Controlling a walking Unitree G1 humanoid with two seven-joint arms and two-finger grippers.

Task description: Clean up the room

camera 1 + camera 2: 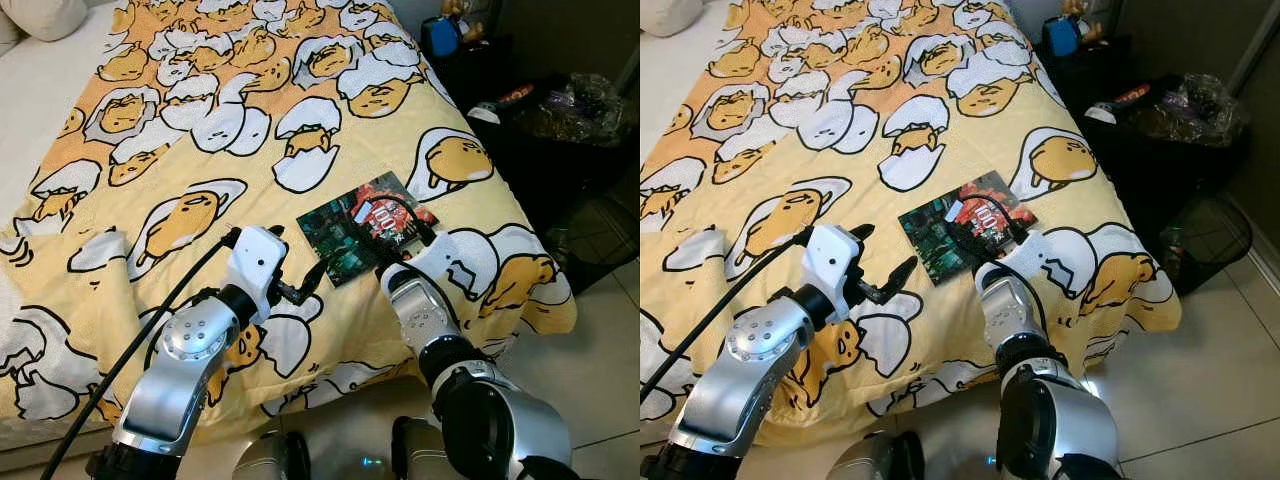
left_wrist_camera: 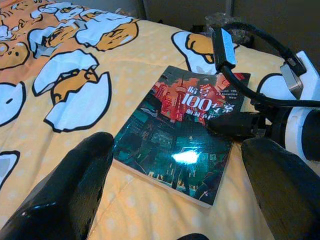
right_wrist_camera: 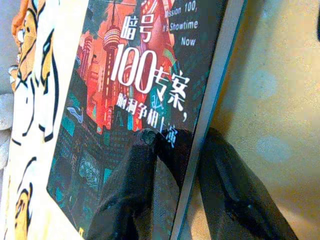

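Two black fingers of the right gripper (image 3: 172, 165) straddle the near edge of a book (image 1: 358, 230), one finger (image 3: 132, 185) lying on its glossy cover and the other (image 3: 235, 190) under it against the bedspread (image 1: 200, 140), so the gripper is clamped on the book's edge. In the left wrist view, that upper finger lies across the cover just below the large "100" in the title. The right wrist, white with a black cable looped over it, sits at about 5 o'clock of the book, and the silver forearm runs back toward the robot at the lower edge of the head views.

Beside it, the left gripper (image 1: 885, 262) hovers at about 8 o'clock of the book, near its corner but apart from it, with its fingers spread wide and nothing between them. A black cable trails back from the white left wrist along the silver arm.

The book lies flat on the bedspread, close to the bed's near right corner, its cover a dark teal and red city scene. The bedspread is yellow with a repeating cartoon egg pattern. Toward 2 o'clock of the book, off the bed, stands a dark side table (image 1: 480, 70) with a blue object (image 1: 438, 36) on it, and a black wire bin (image 1: 1205, 240) stands on the pale tiled floor (image 1: 1220, 370).
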